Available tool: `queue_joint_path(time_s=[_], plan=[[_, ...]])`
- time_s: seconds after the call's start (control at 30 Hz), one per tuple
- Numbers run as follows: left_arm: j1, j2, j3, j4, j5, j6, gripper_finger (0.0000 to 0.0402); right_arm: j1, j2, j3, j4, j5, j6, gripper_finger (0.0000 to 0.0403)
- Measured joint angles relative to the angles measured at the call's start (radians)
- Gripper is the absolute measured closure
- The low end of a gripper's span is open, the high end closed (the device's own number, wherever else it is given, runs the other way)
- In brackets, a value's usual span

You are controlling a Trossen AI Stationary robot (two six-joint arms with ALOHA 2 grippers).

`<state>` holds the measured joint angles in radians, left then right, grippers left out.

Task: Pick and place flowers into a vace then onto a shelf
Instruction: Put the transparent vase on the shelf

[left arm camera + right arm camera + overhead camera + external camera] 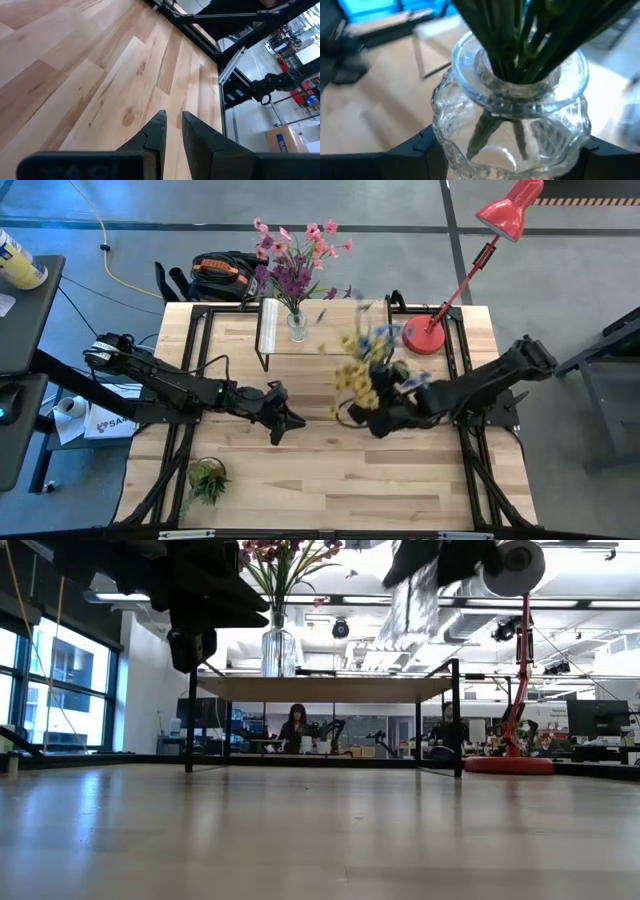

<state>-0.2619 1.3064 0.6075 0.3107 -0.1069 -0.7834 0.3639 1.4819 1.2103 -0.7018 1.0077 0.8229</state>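
A blue and yellow bunch [362, 368] stands with its green stems [520, 45] in a clear glass vase [510, 115]. My right gripper [375, 420] is shut on that vase, over the table's middle, right of centre. The pink and purple bunch [295, 255] sits in a second glass vase [278, 650], whose base rests on the shelf [320, 340] at the far edge. My left gripper [285, 420] hovers over bare wood left of the held vase, its fingers [160, 125] shut and touching nothing. My right gripper [505, 150] pinches the held vase's ribbed belly [445, 135], below the rim, one finger [420, 147] on each side. It comes roughly level from the table's right. In the low view the vase [410, 600] hangs above shelf height, lifted clear, the flowers rising out of it.
A red desk lamp [428, 335] stands on the far right, close beside the shelf. A small green plant tuft [207, 478] lies near the table's near left corner. Bare wood [340, 480] spreads along the near side. People sit in the room beyond [297, 728].
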Motion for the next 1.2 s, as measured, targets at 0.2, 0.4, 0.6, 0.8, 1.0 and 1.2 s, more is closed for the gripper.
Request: queue_joint_path(time_s=[0.2, 0.4, 0.6, 0.8, 1.0, 1.2], plan=[[0.0, 0.0, 0.0, 0.0, -0.001, 0.027, 0.0307, -0.043, -0.143, 0.072, -0.265, 0.067, 0.142, 0.0159], [0.0, 0.0, 0.0, 0.0, -0.049, 0.03, 0.0307, -0.187, -0.285, 0.038, -0.301, 0.028, 0.102, 0.0159], [0.0, 0.0, 0.0, 0.0, -0.071, 0.03, 0.0307, -0.332, -0.283, -0.008, -0.057, -0.109, -0.212, 0.0159], [0.0, 0.0, 0.0, 0.0, -0.071, 0.027, 0.0307, -0.454, -0.267, -0.122, 0.193, -0.257, -0.358, 0.0158], [0.0, 0.0, 0.0, 0.0, -0.071, 0.022, 0.0307, -0.549, -0.267, -0.259, 0.452, -0.377, -0.433, 0.0158], [0.0, 0.0, 0.0, 0.0, -0.071, 0.019, 0.0307, -0.609, -0.266, -0.311, 0.549, -0.435, -0.483, 0.0158]])
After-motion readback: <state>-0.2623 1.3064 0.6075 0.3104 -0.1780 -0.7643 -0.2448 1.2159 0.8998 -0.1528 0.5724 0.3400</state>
